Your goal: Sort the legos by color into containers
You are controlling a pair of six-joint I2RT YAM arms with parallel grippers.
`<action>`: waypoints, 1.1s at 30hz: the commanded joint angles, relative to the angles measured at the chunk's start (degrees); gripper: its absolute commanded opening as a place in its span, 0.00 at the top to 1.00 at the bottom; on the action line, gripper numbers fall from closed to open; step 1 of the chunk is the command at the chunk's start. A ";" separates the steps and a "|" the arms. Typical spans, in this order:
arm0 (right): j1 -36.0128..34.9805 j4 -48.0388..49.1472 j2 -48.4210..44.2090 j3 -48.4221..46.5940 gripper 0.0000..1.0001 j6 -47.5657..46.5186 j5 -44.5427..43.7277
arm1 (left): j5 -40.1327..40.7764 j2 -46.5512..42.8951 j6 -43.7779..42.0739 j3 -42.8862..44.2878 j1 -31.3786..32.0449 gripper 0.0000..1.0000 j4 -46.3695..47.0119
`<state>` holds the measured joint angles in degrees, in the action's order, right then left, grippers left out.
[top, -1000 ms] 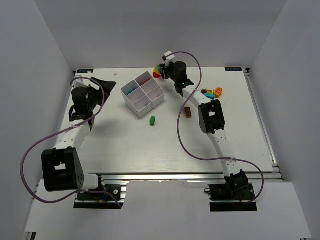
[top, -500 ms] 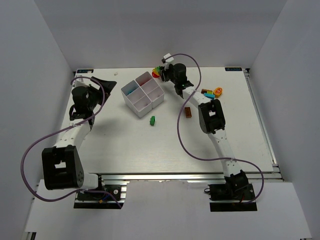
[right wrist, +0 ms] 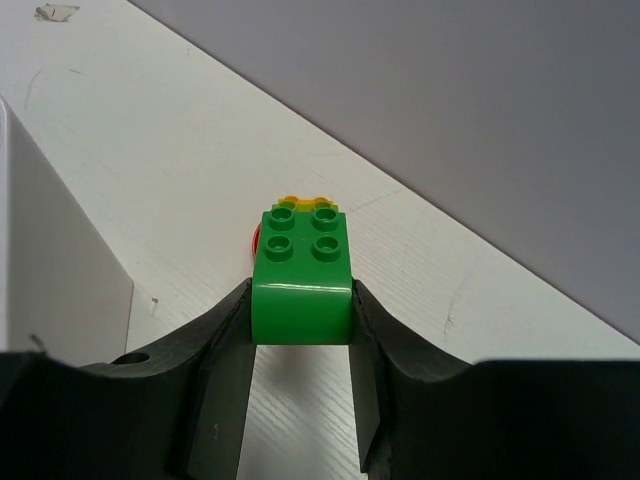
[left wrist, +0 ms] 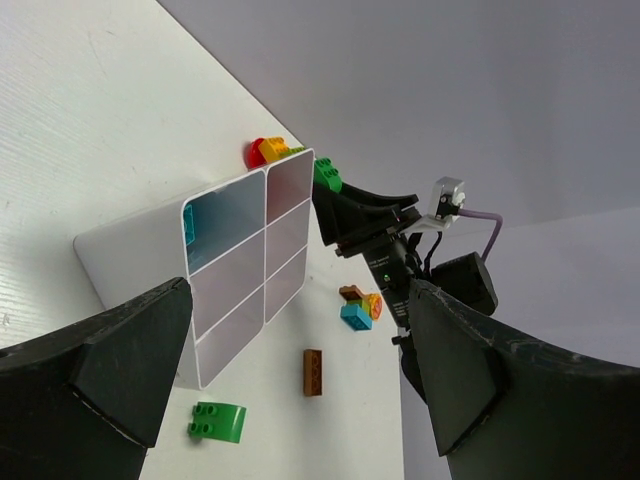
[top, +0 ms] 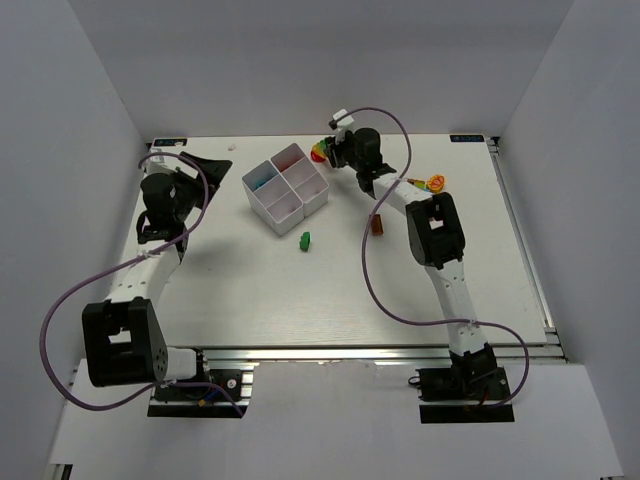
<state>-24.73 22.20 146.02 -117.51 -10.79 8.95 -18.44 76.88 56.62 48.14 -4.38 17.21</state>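
Note:
My right gripper is shut on a green lego with a curved front, held just above the table at the far middle. Joined to it is a red, yellow and orange lego cluster. The white six-compartment container stands to the left of this gripper. One of its compartments holds a blue lego. A loose green lego and a brown lego lie on the table in front of it. My left gripper hangs open and empty at the left, facing the container.
A small cluster of orange, blue and brown legos lies at the far right of the table. Grey walls close in the table at the back and on both sides. The right arm's purple cable loops over the table's middle.
The right gripper has shifted slightly to the right with the green lego in it, and its arm has swung right. The left arm has not moved.

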 commanded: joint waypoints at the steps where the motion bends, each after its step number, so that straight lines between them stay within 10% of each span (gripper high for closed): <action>1: 0.82 4.08 -5.65 2.72 1.00 -0.64 0.63 | -0.37 -2.61 0.07 -0.85 -0.36 0.02 1.33; 23: 3.64 9.26 -30.78 37.78 1.00 -0.03 4.67 | -0.90 -6.92 1.74 -3.66 -0.36 0.02 3.62; 33: 2.94 6.82 -19.56 19.62 1.00 4.55 3.18 | -0.90 -10.17 1.12 -4.90 -0.36 0.02 1.77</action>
<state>-21.41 27.11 122.58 -90.61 -7.81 12.58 -18.87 68.93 58.11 44.23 -4.38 19.27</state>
